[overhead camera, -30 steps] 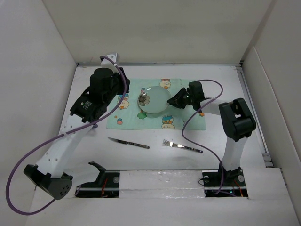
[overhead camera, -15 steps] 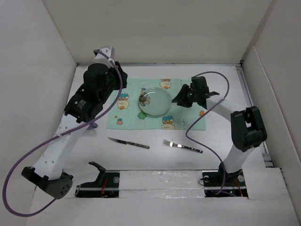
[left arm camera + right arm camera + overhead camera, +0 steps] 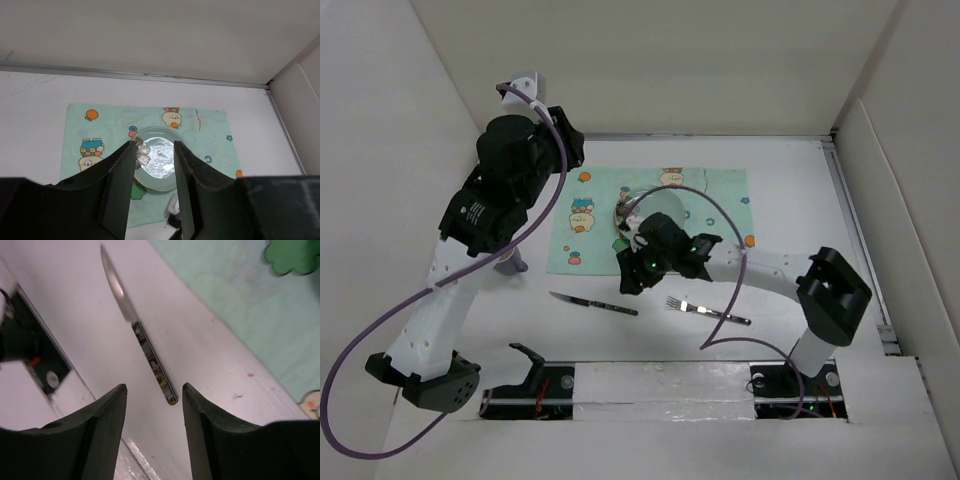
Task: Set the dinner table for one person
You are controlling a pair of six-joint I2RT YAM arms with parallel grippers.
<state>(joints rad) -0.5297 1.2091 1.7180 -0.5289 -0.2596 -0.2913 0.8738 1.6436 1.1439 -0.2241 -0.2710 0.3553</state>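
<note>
Hovering at the far left, the left gripper point(image 3: 155, 148) has its fingers parted and holds nothing. The dinner table point(image 3: 790, 190) spreads under everything, between white walls point(image 3: 620, 60). A knife point(image 3: 592, 303) lies near its front edge. The right gripper point(image 3: 152, 390) hangs over the handle, fingers spread, empty. A fork point(image 3: 708, 312) lies to the right.

The left arm point(image 3: 435, 320) is standing tall along the frame's left, wrist bending over at the upper left, the left gripper point(image 3: 153, 150) holding its fingers slightly apart, empty. The right arm point(image 3: 760, 268) is stretching low from lower right to centre, the right gripper point(image 3: 153, 390) gaping downward, empty.
</note>
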